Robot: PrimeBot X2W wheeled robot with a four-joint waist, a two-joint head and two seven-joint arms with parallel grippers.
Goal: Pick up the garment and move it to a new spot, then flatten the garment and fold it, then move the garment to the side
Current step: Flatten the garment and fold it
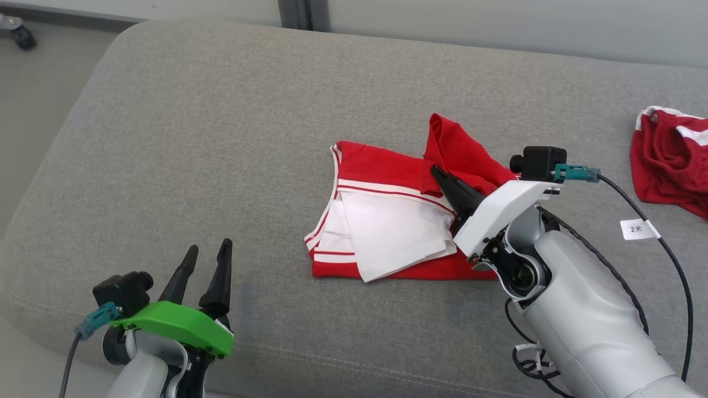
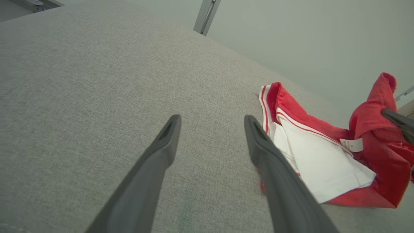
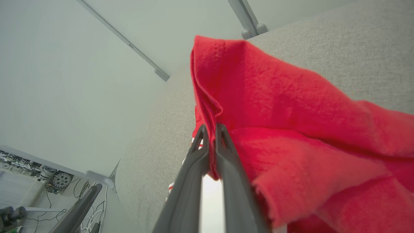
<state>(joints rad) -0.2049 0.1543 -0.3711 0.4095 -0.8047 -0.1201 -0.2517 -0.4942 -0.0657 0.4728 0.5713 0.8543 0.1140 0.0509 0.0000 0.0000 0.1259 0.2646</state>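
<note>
Near the front edge of the grey cushion (image 1: 221,138), the left gripper (image 1: 209,246) hovers with its fingers spread and bare fabric all around it. Further in, mid-cushion, the red-and-white garment (image 1: 387,232) lies partly folded, white lining up. The right gripper (image 1: 437,172), fingers pressed together, pinches a raised red fold at the garment's far right side. A second red garment (image 1: 669,160) lies at the cushion's right edge, making two garments in all. A pale wall (image 1: 498,22) runs behind.
</note>
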